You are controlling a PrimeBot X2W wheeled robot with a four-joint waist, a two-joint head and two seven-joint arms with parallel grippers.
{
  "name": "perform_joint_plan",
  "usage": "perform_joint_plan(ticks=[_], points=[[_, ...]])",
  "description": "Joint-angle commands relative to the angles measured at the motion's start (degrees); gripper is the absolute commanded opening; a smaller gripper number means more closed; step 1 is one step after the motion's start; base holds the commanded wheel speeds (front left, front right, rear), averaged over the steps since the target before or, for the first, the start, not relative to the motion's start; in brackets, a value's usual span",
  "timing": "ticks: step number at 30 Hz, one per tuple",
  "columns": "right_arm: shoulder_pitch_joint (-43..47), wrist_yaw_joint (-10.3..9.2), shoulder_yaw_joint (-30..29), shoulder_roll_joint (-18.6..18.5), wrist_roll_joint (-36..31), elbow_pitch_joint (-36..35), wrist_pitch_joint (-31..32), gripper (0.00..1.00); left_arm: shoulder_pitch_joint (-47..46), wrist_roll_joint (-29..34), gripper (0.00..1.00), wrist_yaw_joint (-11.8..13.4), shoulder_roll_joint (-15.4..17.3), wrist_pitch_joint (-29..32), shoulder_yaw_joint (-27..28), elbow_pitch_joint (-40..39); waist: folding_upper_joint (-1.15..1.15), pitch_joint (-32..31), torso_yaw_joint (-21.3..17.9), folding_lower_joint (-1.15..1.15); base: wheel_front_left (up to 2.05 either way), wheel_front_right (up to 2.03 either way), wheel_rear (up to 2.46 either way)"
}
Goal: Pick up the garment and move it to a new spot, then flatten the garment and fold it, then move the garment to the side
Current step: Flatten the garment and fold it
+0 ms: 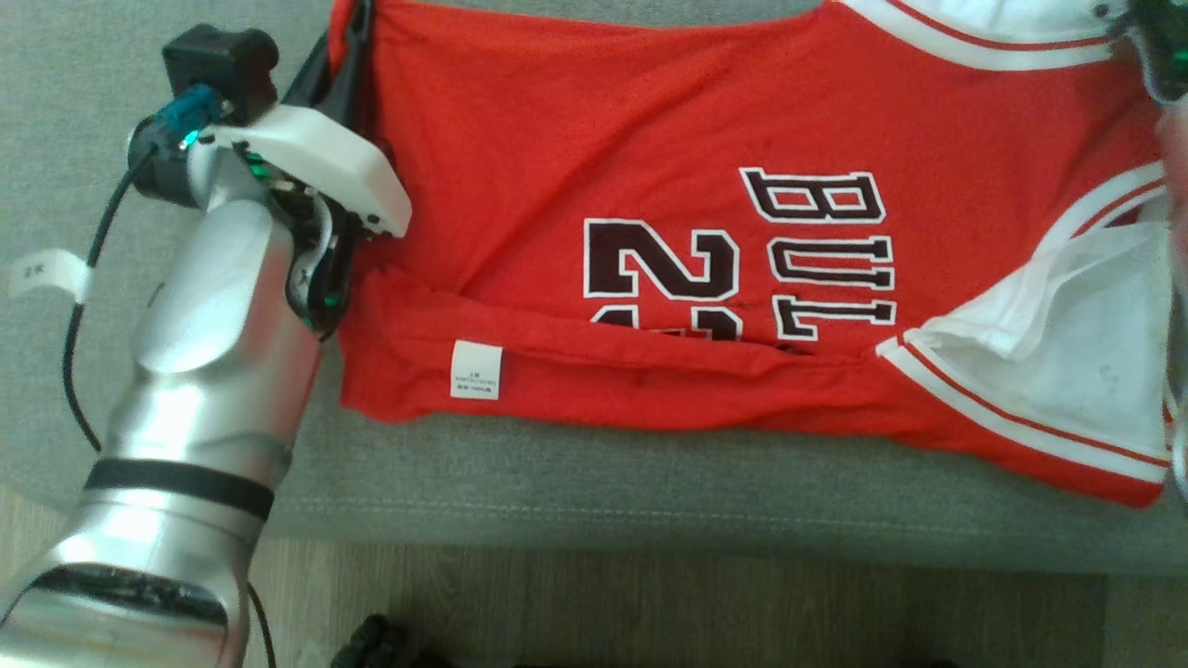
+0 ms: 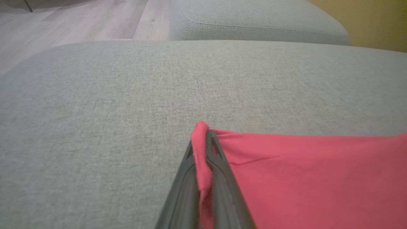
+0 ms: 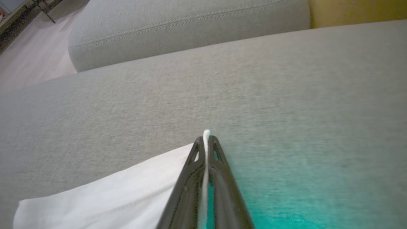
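Garment [image 1: 650,139] spread on cushion [image 1: 557,492]; floor [image 1: 650,603] in front, 2nd cushion [image 2: 254,22] behind.

Head camera looks down on jersey [image 1: 557,139] and sofa seat [image 1: 557,482]; wrist cameras skim both, low and close.

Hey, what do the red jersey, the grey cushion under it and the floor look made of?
Jersey: thin soft knit, probably synthetic; matte, it lies creased and folded. Cushion: grey woven upholstery fabric, matte; fine weave and a stitched seam show. Floor: pale wood or wood-look laminate, can't tell which; grain and plank joints show.
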Motion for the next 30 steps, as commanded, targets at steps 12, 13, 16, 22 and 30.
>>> perform_joint_plan(ticks=[12,13,16,22,30], points=[[-5.1,-0.02,0.7,1.1,0.8,0.2,-10.9,0.0,-7.4,-1.1,0.0,-0.5,4.5,0.6,1.7,5.4,0.0,-0.3,-1.8,0.0,0.0,0.0,0.0],[-5.1,-0.02,1.2,1.4,1.2,0.2,-11.7,0.0,-7.7,-1.2,0.0,-0.6,4.5,0.6,1.7,5.8,0.0,-0.6,-1.9,0.0,0.0,0.0,0.0],[-4.9,-0.02,2.7,2.1,3.1,-0.1,-13.8,0.0,-8.0,-1.7,0.0,-1.0,4.6,0.4,1.8,6.9,0.0,-1.7,-2.5,0.0,0.0,0.0,0.0],[-1.8,-0.02,6.1,3.2,9.9,-2.1,-16.1,0.0,-7.0,-2.0,0.0,-1.8,5.7,1.0,0.8,9.3,0.0,-5.3,-4.4,0.0,0.0,0.0,0.0],[7.1,-0.02,13.4,2.9,19.6,-8.4,-13.9,0.0,-3.2,-2.2,0.0,-2.7,8.0,2.4,-1.2,10.4,0.0,-10.8,-7.9,0.0,0.0,0.0,0.0]])
